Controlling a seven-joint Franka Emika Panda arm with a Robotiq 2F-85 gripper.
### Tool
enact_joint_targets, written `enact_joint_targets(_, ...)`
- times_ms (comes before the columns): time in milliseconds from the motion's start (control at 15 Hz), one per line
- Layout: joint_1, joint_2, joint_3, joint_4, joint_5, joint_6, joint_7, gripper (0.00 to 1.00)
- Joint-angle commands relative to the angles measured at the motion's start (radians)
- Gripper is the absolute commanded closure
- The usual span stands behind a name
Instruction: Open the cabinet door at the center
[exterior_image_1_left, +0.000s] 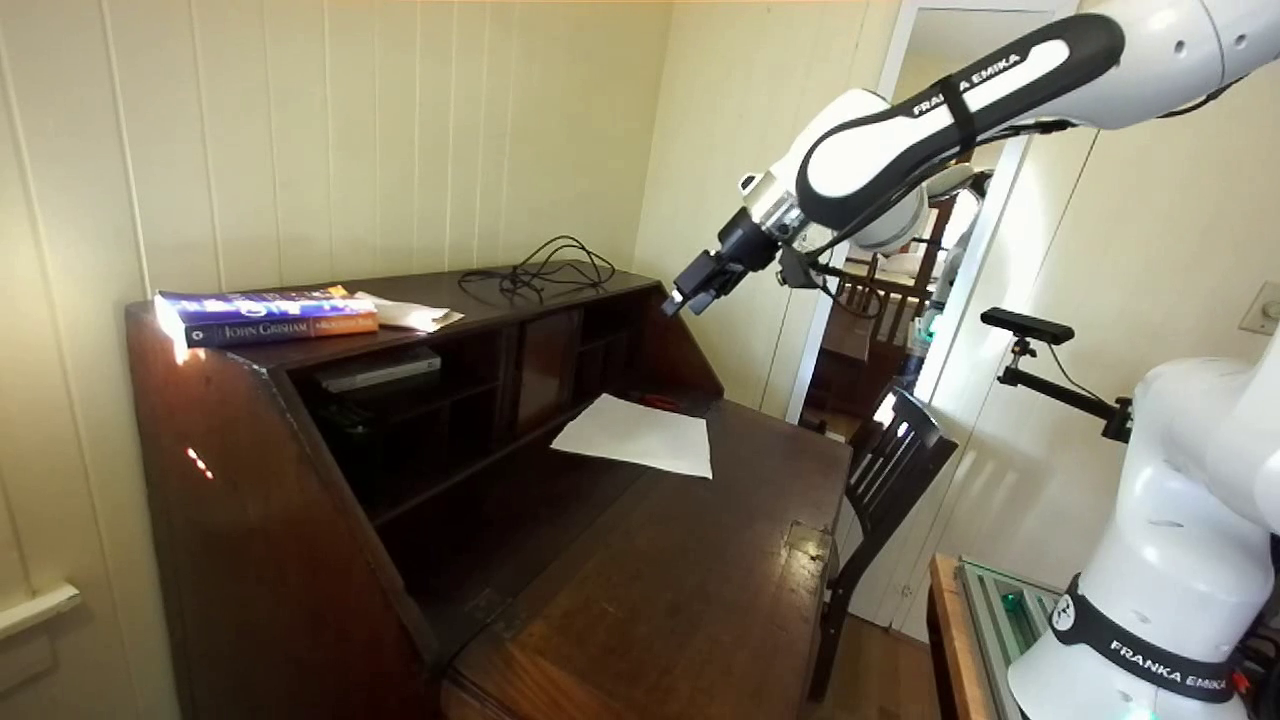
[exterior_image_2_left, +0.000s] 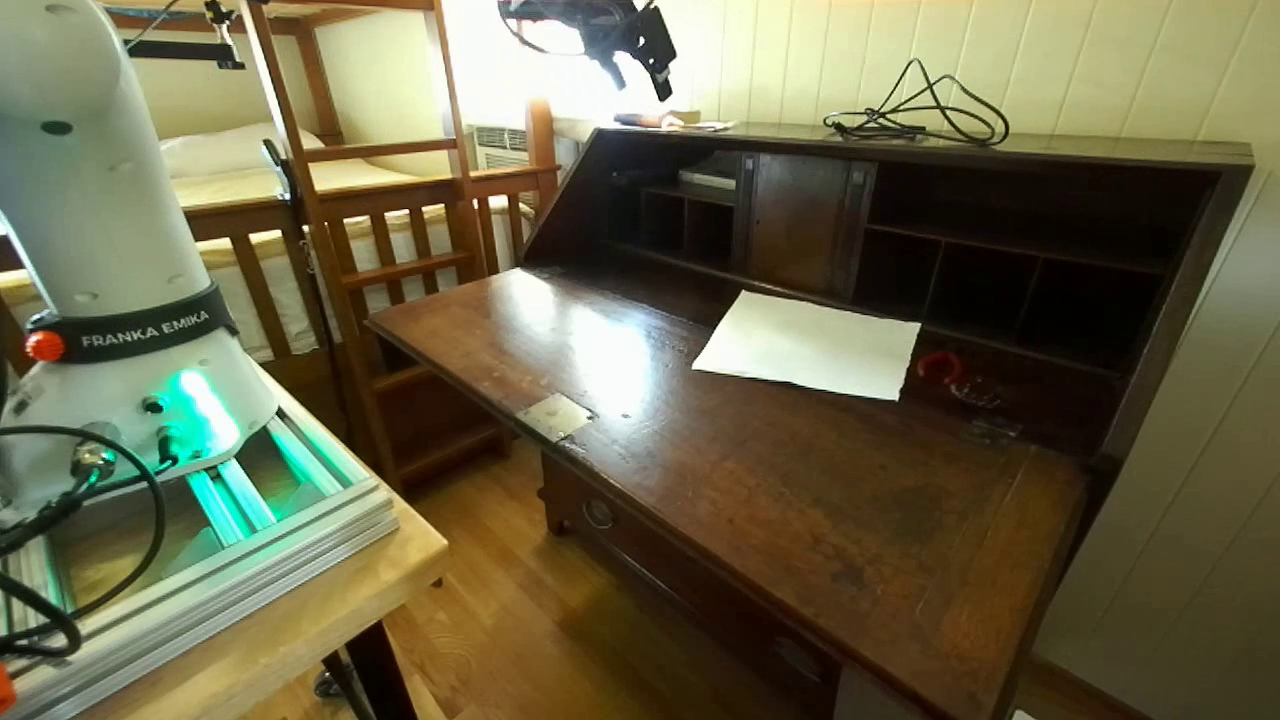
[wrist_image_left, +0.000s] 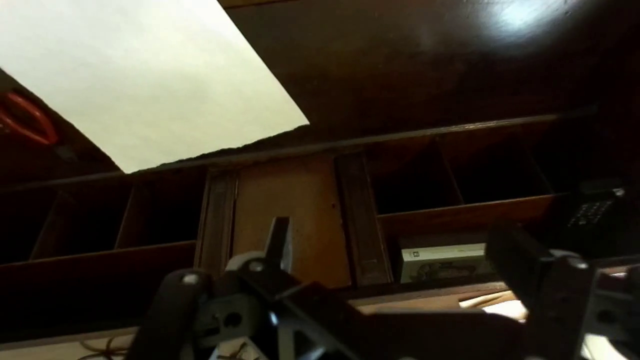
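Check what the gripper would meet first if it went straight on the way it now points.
Probably the cabinet door or the dark upright strip right of it in the wrist view, where the gripper, jaws apart, seems aimed; depth and the exact line are unclear.

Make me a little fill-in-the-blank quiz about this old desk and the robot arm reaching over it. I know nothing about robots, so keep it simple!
1. The name printed on the book is John ____.
2. On ____ sides of the cabinet door there are compartments.
3. The color of the paper sheet lying on the desk is ____.
4. The gripper is not shut but ____.

Missing words: Grisham; both; white; open.
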Motion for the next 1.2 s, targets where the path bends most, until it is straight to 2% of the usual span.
enact_joint_targets(0,-0.026,0.151,0.055,-0.044,-0.057,0.27,0.084,0.0)
enact_joint_targets(133,-0.071,0.252,0.076,-0.03,-0.128,0.33,0.153,0.0)
enact_joint_targets(200,-0.053,0.273,0.055,-0.013,-0.127,0.253,0.145,0.0)
enact_joint_targets(267,-0.03,0.202,0.05,-0.046,-0.086,0.27,0.108,0.0)
enact_joint_targets(400,-0.04,0.267,0.049,-0.035,-0.097,0.27,0.117,0.0)
enact_joint_targets(600,-0.041,0.282,0.05,-0.022,-0.097,0.27,0.117,0.0)
enact_joint_targets(667,-0.058,0.303,0.045,-0.025,-0.145,0.323,0.17,0.0)
enact_joint_targets(733,-0.026,0.338,-0.007,-0.031,-0.197,0.402,0.24,0.0)
enact_joint_targets(800,-0.011,0.374,-0.024,-0.034,-0.195,0.489,0.262,0.0)
enact_joint_targets(867,0.021,0.418,-0.062,-0.024,-0.175,0.568,0.264,0.0)
enact_joint_targets(1000,0.098,0.512,-0.099,0.007,-0.03,0.723,0.206,0.0)
enact_joint_targets(1133,0.151,0.601,-0.092,0.034,0.06,0.888,0.198,0.0)
